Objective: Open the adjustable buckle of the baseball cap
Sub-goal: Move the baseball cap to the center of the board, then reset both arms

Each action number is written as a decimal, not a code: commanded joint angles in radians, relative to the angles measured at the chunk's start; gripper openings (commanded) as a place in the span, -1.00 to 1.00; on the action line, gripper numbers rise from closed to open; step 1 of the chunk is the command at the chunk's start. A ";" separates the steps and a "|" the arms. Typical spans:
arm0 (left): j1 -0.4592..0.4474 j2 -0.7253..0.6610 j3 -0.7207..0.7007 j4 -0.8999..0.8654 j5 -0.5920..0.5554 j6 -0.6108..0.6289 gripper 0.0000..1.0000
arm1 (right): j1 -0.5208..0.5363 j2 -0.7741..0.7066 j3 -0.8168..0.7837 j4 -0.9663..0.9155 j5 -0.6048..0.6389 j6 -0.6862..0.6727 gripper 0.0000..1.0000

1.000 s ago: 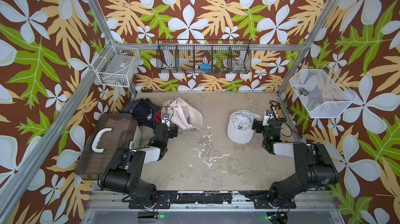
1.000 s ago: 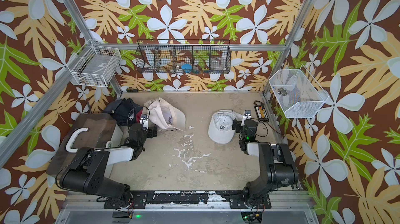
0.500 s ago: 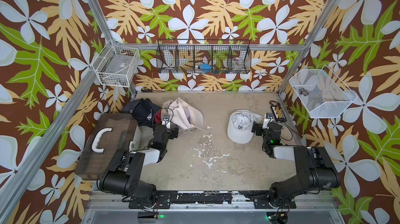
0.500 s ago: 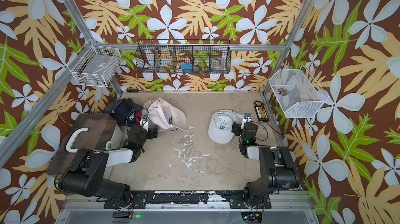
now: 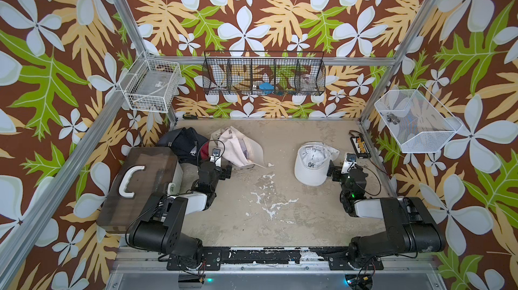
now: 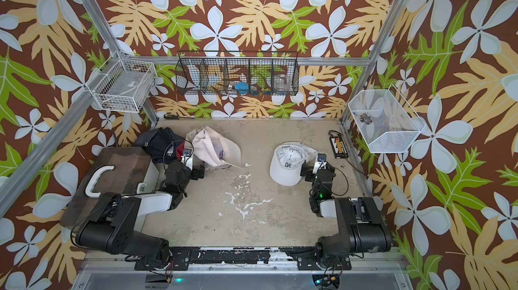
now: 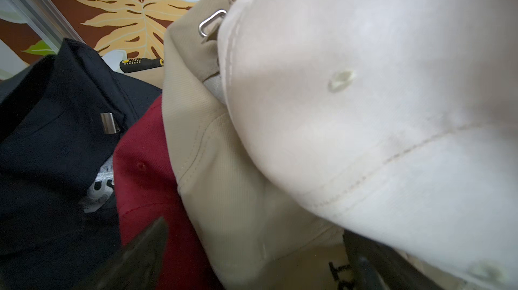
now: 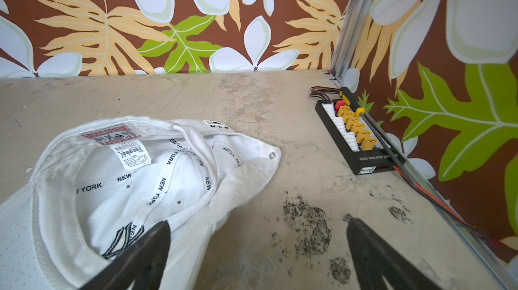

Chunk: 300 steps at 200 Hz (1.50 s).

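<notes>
In both top views the left claw [image 5: 222, 170] [image 6: 196, 172] is spread wide and empty. A heap of caps lies just ahead of its tips, with the cream cap [image 5: 238, 149] nearest. The right claw [image 5: 336, 167] [image 6: 312, 168] is equally wide and empty. The upturned white cap [image 5: 311, 163] lies just beside its inner finger, and a connector board [image 5: 358, 147] lies ahead on its outer side. In the left wrist view a tan cap [image 7: 224, 190] fills the gap between the fingers [image 7: 145, 246], and its metal buckle [image 7: 212, 22] sits farther ahead. The cream crown lies over the tan cap, while a red cap [image 7: 140, 190] and a navy cap [image 7: 56, 134] lie off to the other side. In the right wrist view one finger [image 8: 145, 249] shows in front of the white cap's rim; whether they touch, I cannot tell. The cap's edge shows between the tips, with bare table beside it.
</notes>
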 commanded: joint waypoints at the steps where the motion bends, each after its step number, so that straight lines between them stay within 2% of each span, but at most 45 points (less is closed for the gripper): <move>1: 0.001 -0.002 -0.001 0.031 0.016 0.002 0.99 | 0.012 0.047 -0.077 0.282 0.070 0.005 1.00; 8: 0.000 -0.001 0.001 0.030 0.019 0.002 0.99 | 0.019 0.066 -0.079 0.331 0.082 -0.007 1.00; 26: 0.001 -0.003 -0.002 0.033 0.021 0.004 0.99 | 0.023 0.023 -0.051 0.202 0.082 0.000 1.00; 45: 0.001 -0.013 -0.023 0.071 0.014 -0.003 0.99 | 0.028 0.055 -0.070 0.294 0.076 -0.017 0.99; 172: 0.002 -0.002 -0.026 0.090 0.024 0.005 0.99 | 0.044 0.052 -0.066 0.278 0.073 -0.037 1.00; 236: 0.005 -0.089 -0.185 0.321 -0.073 -0.041 0.99 | 0.043 0.051 -0.080 0.304 0.083 -0.034 0.99; 259: 0.037 -0.092 -0.195 0.335 -0.038 -0.066 0.99 | 0.043 0.051 -0.079 0.305 0.083 -0.034 1.00; 300: 0.062 -0.072 -0.251 0.454 -0.053 -0.104 0.99 | 0.043 0.050 -0.082 0.308 0.086 -0.034 1.00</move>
